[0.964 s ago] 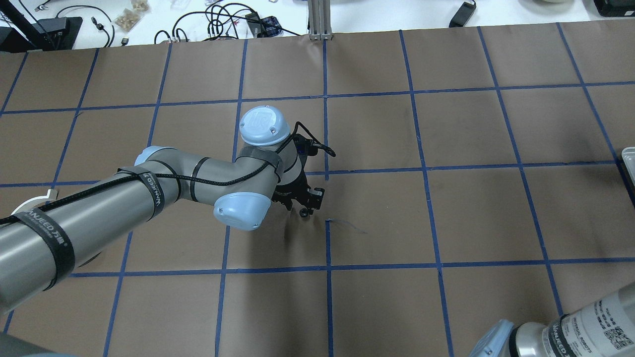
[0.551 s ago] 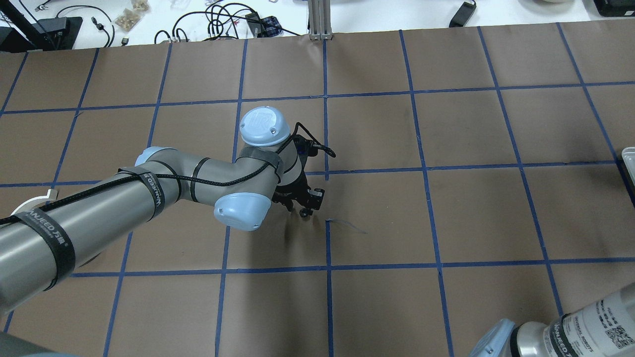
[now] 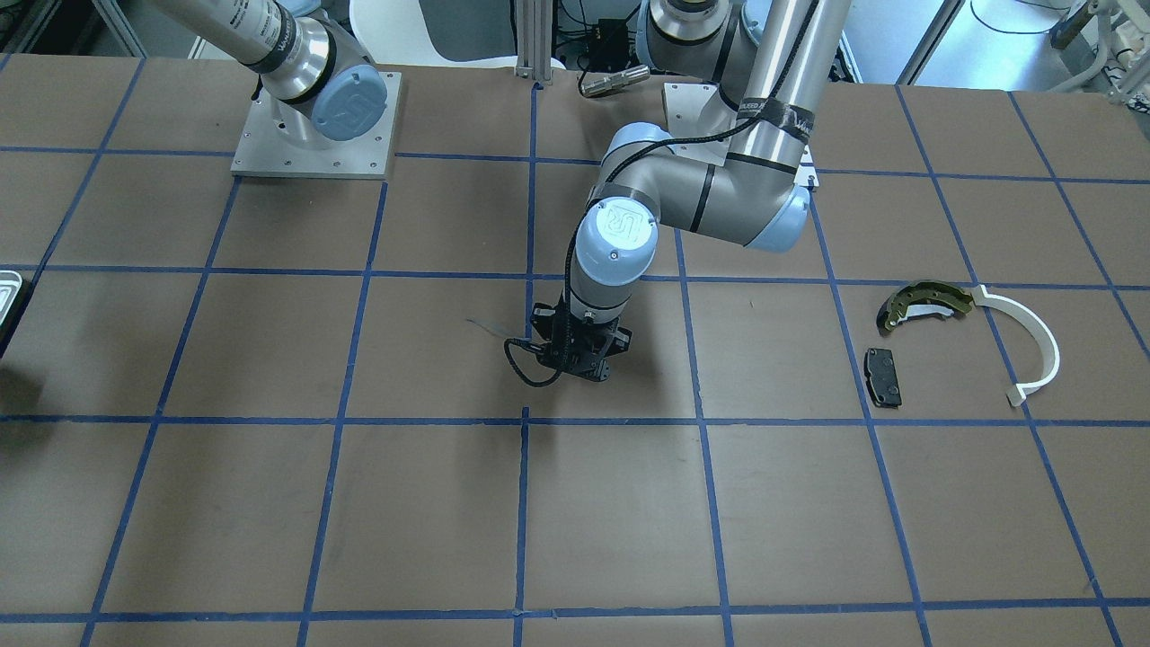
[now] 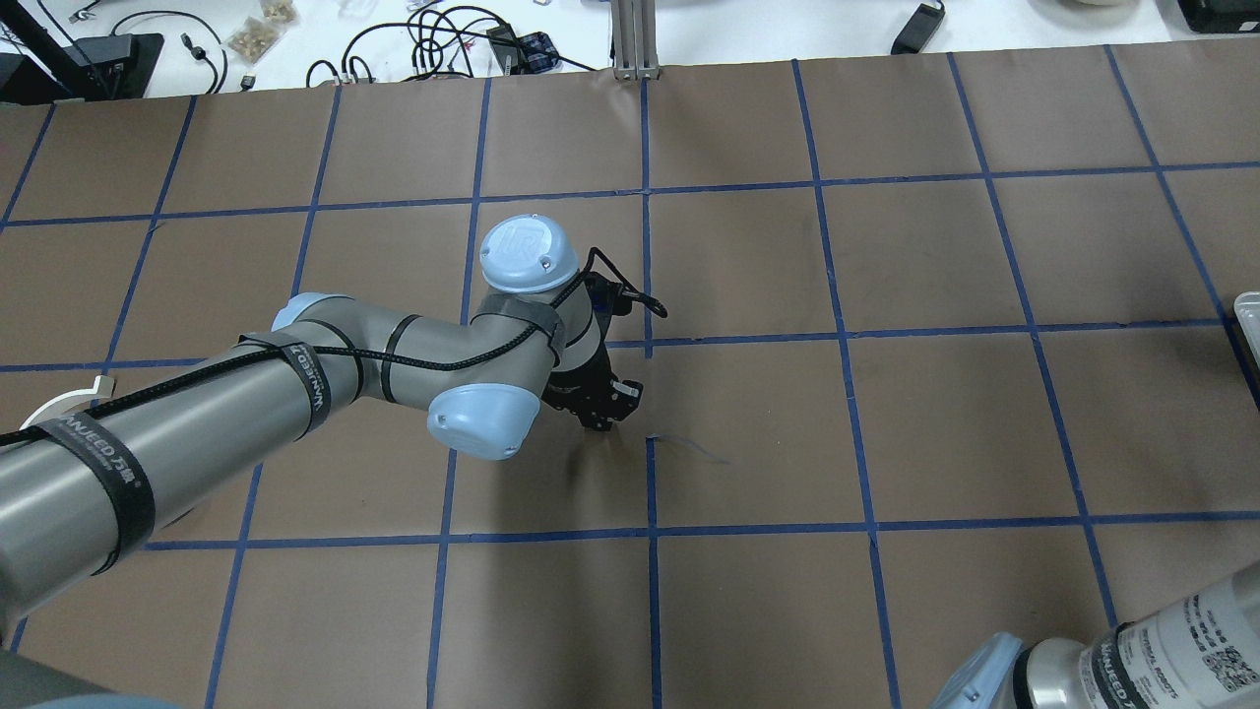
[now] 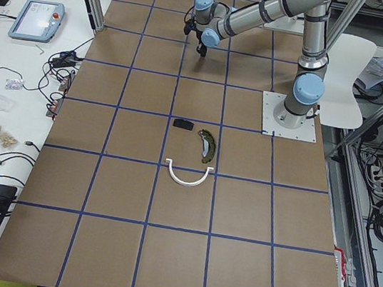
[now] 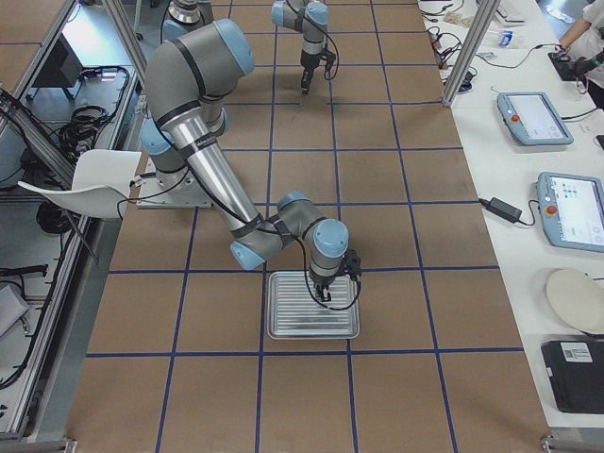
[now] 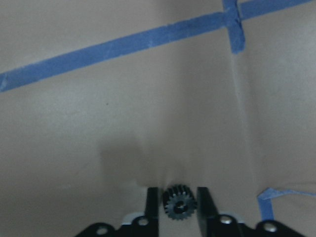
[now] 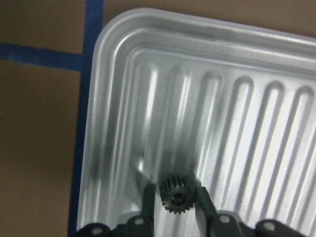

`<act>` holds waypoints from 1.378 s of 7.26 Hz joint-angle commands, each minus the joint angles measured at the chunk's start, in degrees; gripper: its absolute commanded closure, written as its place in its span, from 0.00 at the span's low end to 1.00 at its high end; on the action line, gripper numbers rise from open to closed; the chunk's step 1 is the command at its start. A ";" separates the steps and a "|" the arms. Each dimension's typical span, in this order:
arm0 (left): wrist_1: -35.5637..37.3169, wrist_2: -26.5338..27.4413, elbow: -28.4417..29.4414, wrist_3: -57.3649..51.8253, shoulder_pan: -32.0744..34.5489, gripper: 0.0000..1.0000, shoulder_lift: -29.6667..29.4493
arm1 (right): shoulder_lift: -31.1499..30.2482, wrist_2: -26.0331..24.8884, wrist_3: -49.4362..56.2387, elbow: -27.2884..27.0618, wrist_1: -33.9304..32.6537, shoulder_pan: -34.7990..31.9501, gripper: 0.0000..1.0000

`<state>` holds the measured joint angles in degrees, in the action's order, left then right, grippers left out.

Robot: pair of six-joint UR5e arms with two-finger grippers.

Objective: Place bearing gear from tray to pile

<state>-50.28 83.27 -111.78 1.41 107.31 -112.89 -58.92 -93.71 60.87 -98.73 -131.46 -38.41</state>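
My left gripper is shut on a small black bearing gear low over the brown paper at the table's middle. My right gripper holds a second black gear between its fingers, just above the ribbed grey tray at the table's right end. The pile lies far to my left: an olive-gold brake shoe, a white plastic arc and a black pad.
Blue tape lines grid the brown paper; a loose curl of tape lies just right of my left gripper. The tray's edge shows at the overhead view's right border. Cables and tablets lie beyond the far table edge.
The gear showed on the paper beside my left fingertips before; now the gripper has shifted slightly over it and hides it from overhead.
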 commanded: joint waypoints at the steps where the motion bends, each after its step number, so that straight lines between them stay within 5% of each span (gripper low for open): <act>1: -0.43 0.32 0.50 -0.09 -0.17 1.00 1.69 | -0.14 0.37 -0.05 0.03 0.06 0.00 0.88; 2: -2.08 0.49 2.08 -0.27 -1.04 1.00 2.57 | -0.32 0.28 -0.40 0.12 0.32 0.00 0.98; 5: -26.81 7.13 18.91 -7.52 -13.22 1.00 4.86 | -7.50 0.63 -12.03 -2.42 6.53 -5.75 1.00; 10: -29.61 11.57 18.89 -25.90 -41.61 1.00 5.93 | -14.91 0.72 -39.95 -7.61 8.85 -37.45 1.00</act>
<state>-79.83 94.47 -92.23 -20.00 71.91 -106.89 -73.06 -93.01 30.82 -105.53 -122.70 -66.55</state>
